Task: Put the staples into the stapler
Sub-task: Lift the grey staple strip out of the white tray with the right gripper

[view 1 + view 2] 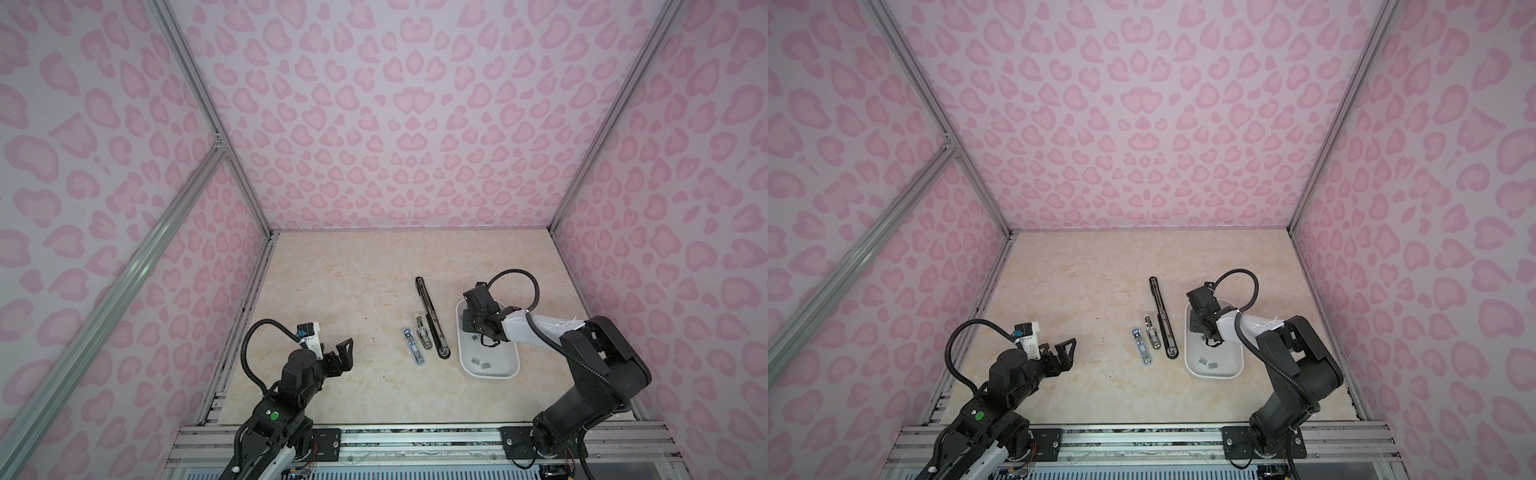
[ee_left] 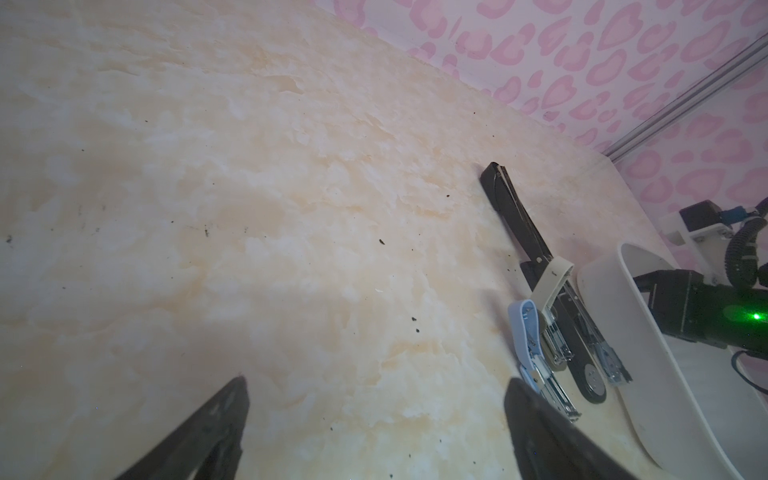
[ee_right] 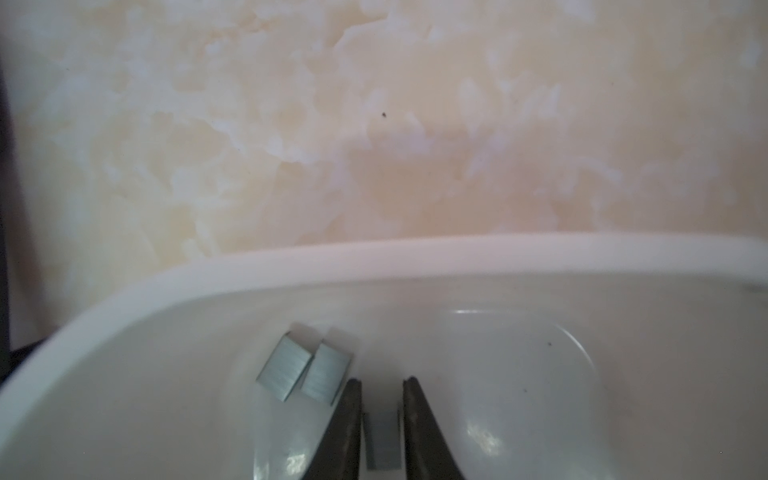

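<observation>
Staples (image 3: 284, 368) lie as short grey strips in the white tray (image 3: 415, 253) on the right of the marbled tabletop (image 1: 332, 291). The right gripper (image 3: 382, 384) reaches down into the tray, its jaws narrowed onto one staple strip (image 3: 382, 440). The left gripper (image 1: 347, 349) hangs spread wide above the near left of the tabletop, holding nothing. Just left of the tray lie a long black stapler (image 1: 428, 311), a beige stapler (image 1: 422, 332) and a blue stapler (image 1: 413, 347), all opened.
</observation>
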Tool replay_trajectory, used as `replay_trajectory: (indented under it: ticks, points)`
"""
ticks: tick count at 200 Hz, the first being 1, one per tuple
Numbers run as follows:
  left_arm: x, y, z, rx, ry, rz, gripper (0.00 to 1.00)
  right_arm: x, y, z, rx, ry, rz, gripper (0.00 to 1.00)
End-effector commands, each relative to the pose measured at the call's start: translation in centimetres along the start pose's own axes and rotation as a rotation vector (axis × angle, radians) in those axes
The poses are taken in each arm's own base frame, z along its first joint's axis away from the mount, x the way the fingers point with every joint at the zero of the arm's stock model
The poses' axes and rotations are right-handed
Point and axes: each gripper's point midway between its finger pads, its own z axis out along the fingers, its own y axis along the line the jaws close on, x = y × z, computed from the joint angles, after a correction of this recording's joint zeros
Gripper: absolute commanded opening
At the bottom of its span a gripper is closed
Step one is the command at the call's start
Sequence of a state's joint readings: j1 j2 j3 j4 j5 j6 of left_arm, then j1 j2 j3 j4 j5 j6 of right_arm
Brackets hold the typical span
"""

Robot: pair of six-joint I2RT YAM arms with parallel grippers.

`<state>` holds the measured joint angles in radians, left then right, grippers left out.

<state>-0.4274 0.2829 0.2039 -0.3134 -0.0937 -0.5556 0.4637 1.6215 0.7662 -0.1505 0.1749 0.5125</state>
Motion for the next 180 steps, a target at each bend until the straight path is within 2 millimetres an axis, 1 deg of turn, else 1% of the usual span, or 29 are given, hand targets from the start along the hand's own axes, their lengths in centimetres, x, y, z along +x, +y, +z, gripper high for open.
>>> replay_trajectory:
  ticks: [1, 40, 67, 115, 152, 180]
  points:
    - [-0.7, -0.4, -0.1, 0.013, -0.027, -0.003, 0.97, 1.4, -0.7, 0.0, 0.019, 0.049, -0.016, 0.2]
    - [-0.7, -0.4, -0.1, 0.012, -0.024, -0.003, 0.97, 1.6, -0.6, 0.2, 0.02, 0.053, -0.019, 0.19]
    - [-0.6, -0.3, -0.1, 0.012, -0.023, -0.003, 0.97, 1.5, -0.5, 0.2, 0.017, 0.051, -0.021, 0.15]
    - [-0.7, -0.4, -0.1, 0.013, -0.023, -0.002, 0.97, 1.3, -0.6, 0.0, 0.015, 0.043, -0.019, 0.14]
    - [-0.6, -0.5, -0.1, 0.019, -0.021, 0.0, 0.97, 0.3, -0.6, -1.4, -0.002, -0.002, -0.005, 0.14]
    - [-0.7, -0.4, -0.1, 0.015, -0.025, -0.004, 0.97, -1.0, -0.4, -3.6, -0.025, -0.075, 0.006, 0.14]
